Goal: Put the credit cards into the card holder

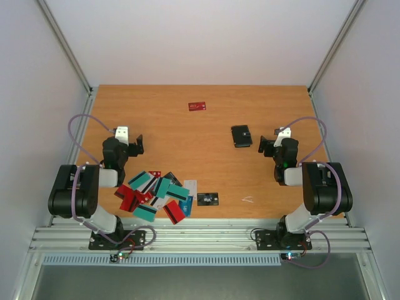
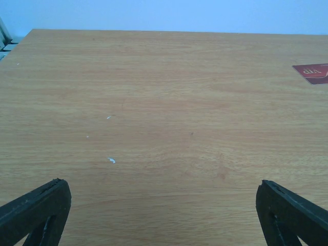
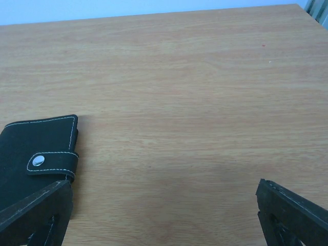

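**A:** How are your hands?

**B:** My left gripper [image 1: 136, 145] is spread wide with nothing in it. It sits at 9 o'clock on the table [image 1: 187, 134], counting 12 as the far edge. My right gripper [image 1: 264, 145] is at 3 o'clock, just as wide and just as empty. Both point toward 12.

**A:** Where is the holder?

**B:** The holder [image 1: 241, 135] lies flat at about 2 o'clock, just beside my right gripper, at its 10 o'clock. From above there is a gap between them. In my right wrist view it is at the lower left, folded shut, with its strap [image 3: 51, 163] snapped across it. My left fingertip [image 3: 43, 210] overlaps its near corner in that view. I cannot tell from there whether they touch.

**A:** And the cards?

**B:** Most of the cards [image 1: 156, 195] are in a loose heap at about 7 o'clock, near the front edge and close to my left arm. They are teal, red, black and white, they overlap, and several show a dark stripe. A black card [image 1: 207, 199] with pale print lies alone at 6 o'clock, just to the 3 o'clock side of the heap. A red card [image 1: 197, 106] lies by itself near 12 o'clock, well apart from the rest. My left wrist view catches its corner at the right edge.

**A:** Is anything between your left fingers?

**B:** Only bare wood with a few small white specks [image 2: 111, 160].
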Controlling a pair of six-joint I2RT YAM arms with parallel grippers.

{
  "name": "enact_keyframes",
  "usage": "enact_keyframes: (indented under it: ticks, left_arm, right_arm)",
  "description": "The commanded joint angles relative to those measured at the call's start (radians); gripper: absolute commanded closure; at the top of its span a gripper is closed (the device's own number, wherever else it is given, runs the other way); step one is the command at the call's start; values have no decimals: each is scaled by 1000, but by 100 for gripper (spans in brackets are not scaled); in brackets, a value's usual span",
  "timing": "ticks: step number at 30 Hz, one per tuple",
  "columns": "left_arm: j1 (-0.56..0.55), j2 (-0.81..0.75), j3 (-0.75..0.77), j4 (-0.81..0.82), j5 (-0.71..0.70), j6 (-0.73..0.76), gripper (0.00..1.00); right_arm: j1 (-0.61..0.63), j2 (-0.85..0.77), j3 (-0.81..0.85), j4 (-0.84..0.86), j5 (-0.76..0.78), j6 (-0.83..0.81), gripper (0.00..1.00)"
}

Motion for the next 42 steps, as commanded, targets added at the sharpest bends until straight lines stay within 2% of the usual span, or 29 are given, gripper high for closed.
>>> enact_keyframes:
  ticks: [1, 16, 18, 20, 24, 27, 31, 34, 37, 39, 41, 42]
  left_arm:
    - [-2, 3, 6, 70, -19, 13, 1]
    - [-2, -20, 9, 47, -21, 14, 1]
    - [-2, -64, 9, 16, -36, 12, 1]
    - [-4, -156, 28, -98, -52, 6, 1]
    - [-11, -340, 142, -495, -67, -74, 1]
    - [-11, -442, 203, -679, -65, -75, 1]
    - [-11, -496, 238, -846, -100, -67, 1]
    - [-11, -507, 258, -961, -127, -106, 1]
    - [-11, -494, 298, -1050, 38, -149, 1]
    - [-11, -462, 313, -1099, 72, -220, 1]
    - [-10, -414, 337, -1141, 154, -333, 1]
    - [-8, -383, 361, -1170, 197, -361, 1]
  right_arm:
    - [-5, -7, 8, 20, -5, -8, 2]
    - [-5, -3, 13, 15, -6, -6, 2]
    - [-5, -7, 8, 21, -2, -8, 2]
    - [14, -42, 9, 1, 27, -20, 1]
    - [74, -206, 98, -274, 123, -48, 1]
    - [91, -289, 216, -456, 127, 7, 2]
    - [92, -275, 430, -764, 133, 128, 2]
    - [92, -249, 513, -894, 58, 210, 1]
    - [92, -178, 602, -1046, -103, 278, 1]
    - [92, -93, 729, -1207, -212, 290, 11]
    - [92, -17, 823, -1370, -245, 298, 23]
    - [92, 10, 850, -1419, -259, 301, 24]
